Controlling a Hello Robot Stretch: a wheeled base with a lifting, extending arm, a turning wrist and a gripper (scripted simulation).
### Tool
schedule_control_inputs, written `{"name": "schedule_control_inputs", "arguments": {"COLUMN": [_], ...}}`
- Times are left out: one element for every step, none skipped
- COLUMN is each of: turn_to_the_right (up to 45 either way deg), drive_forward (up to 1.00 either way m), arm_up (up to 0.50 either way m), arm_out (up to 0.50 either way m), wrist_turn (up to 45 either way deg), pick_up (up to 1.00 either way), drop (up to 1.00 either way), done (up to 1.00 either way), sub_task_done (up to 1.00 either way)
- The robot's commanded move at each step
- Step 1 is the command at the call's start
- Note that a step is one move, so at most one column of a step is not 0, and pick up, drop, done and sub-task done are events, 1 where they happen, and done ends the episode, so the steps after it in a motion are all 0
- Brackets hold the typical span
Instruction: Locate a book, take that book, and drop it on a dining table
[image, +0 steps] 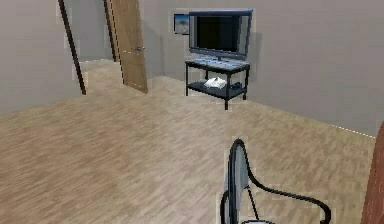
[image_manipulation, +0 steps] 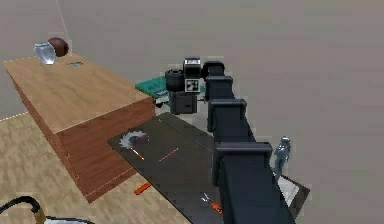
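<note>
Forward view, open floor (image: 120, 150), chair (image: 238, 176) near

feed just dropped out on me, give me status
Gripper out on the arm, can't tell if holding. Flat teal thing at the gripper, maybe the book. Bottle close by the arm, chair ahead.

flat black TV (image: 220, 32) on a dark metal stand (image: 236, 70), tall wooden door (image: 128, 40) left of it, black curved chair (image: 238, 175) nearest us, brown ball (image_manipulation: 58, 45) on a wooden block (image_manipulation: 80, 95)
</note>
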Motion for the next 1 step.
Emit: {"name": "schedule_control_inputs", "arguments": {"turn_to_the_right": [0.0], "drive_forward": [0.00], "arm_up": [0.00], "arm_out": [0.00], "wrist_turn": [-45.0], "pick_up": [0.00], "drop": [0.00], "done": [0.00], "sub_task_done": [0.00]}}
